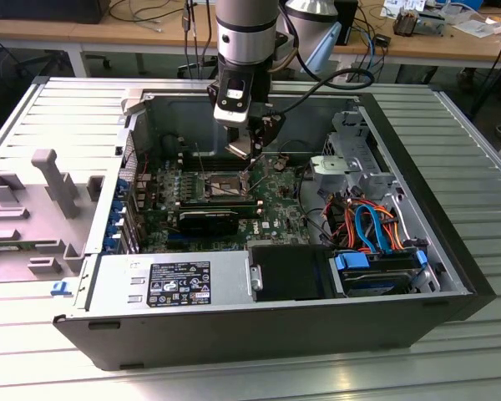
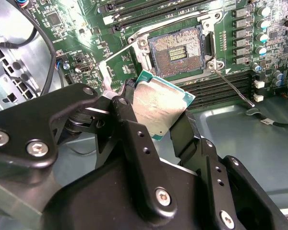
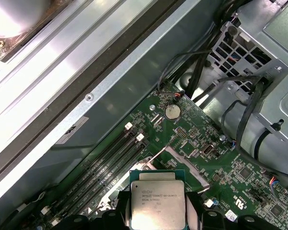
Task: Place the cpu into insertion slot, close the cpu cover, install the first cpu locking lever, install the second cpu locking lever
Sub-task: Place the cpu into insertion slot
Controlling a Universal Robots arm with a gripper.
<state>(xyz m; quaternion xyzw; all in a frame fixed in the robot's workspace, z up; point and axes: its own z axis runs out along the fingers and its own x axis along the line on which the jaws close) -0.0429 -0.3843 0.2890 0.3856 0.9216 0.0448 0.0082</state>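
Snugly in black gripper (image 2: 154, 118), flat square dull-silver cpu (image 2: 161, 102)

Lab: open PC case (image 1: 259, 338), cabled benches (image 1: 58, 35).

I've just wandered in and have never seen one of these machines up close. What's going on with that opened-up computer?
A robot arm is working inside the open computer case. Its pincer is shut on the cpu, a small square chip with a dull silver top, gripped by two opposite edges above the green motherboard. The insertion slot lies close by, uncovered and empty. The chip is not yet seated in it.
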